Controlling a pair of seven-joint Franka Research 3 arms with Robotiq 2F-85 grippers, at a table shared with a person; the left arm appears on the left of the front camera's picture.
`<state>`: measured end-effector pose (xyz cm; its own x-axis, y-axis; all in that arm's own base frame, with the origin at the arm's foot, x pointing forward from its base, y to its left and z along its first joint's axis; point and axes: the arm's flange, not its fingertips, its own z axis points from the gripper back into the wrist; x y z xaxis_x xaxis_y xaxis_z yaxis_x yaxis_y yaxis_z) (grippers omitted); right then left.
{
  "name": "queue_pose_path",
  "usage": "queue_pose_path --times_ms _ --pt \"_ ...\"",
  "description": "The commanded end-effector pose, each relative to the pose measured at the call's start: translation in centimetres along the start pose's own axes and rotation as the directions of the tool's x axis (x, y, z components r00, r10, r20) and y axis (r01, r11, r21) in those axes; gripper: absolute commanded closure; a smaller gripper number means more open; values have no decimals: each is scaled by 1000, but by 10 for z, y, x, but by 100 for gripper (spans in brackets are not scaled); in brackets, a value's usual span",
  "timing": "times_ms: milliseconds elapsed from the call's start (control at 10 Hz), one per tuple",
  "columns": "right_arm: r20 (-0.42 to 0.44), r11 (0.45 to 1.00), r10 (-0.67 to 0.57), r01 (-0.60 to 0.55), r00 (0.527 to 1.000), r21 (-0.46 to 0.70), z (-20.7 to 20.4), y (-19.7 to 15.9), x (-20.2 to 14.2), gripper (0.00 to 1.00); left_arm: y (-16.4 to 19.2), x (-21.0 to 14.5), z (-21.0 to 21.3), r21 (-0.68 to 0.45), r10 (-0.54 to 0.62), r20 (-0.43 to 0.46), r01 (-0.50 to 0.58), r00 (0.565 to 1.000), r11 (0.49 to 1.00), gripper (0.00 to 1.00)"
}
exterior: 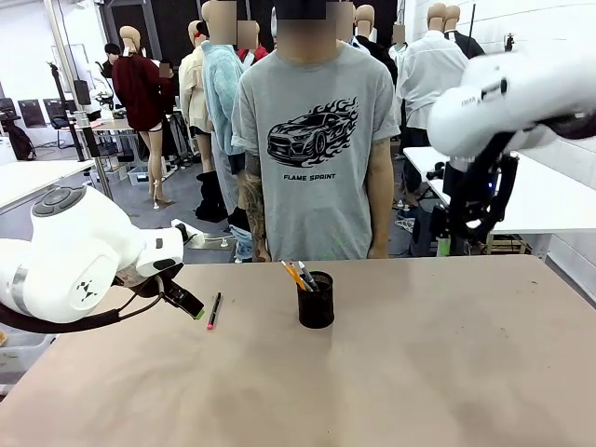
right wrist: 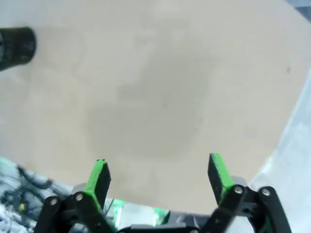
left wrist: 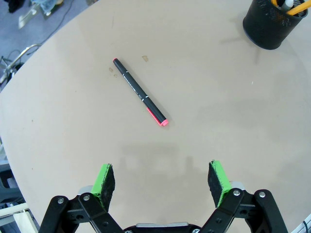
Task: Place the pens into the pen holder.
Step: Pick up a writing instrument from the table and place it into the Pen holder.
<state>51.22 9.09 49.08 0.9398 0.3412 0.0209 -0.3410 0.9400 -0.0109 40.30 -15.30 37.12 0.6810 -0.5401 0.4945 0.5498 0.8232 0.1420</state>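
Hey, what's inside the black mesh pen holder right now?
The pen holder has two pens in it: an orange-yellow pen and a silver-grey pen, their tops leaning out over the rim. Their lower ends and the holder's floor are hidden behind the mesh wall.

You see a tan surface point(exterior: 447, 372) with a person point(exterior: 317, 140) in a grey car-print T-shirt standing at its far edge, a white table point(exterior: 549, 200) behind.
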Motion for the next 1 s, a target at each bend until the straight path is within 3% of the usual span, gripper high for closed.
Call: queue_pose_path --times_ms 0,200,400,600,900 --pt "-42 997 -43 46 998 62 -5 -17 0 0 2 -1 0 -1 5 1 -5 1000 1000 0" --pt "-18 998 -40 41 999 50 -16 -20 -13 0 2 -1 0 -1 5 1 -5 1000 1000 0" --pt "-37 999 -34 36 999 36 3 -14 -4 0 0 0 0 0 0 0 0 1000 1000 0" --pt "-37 999 -34 36 999 36 3 -14 -4 0 0 48 -10 28 71 -136 -68 988 997 0" --pt "-37 999 -34 36 999 36 3 -14 -4 0 -2 96 -53 152 135 -348 -86 928 985 0"
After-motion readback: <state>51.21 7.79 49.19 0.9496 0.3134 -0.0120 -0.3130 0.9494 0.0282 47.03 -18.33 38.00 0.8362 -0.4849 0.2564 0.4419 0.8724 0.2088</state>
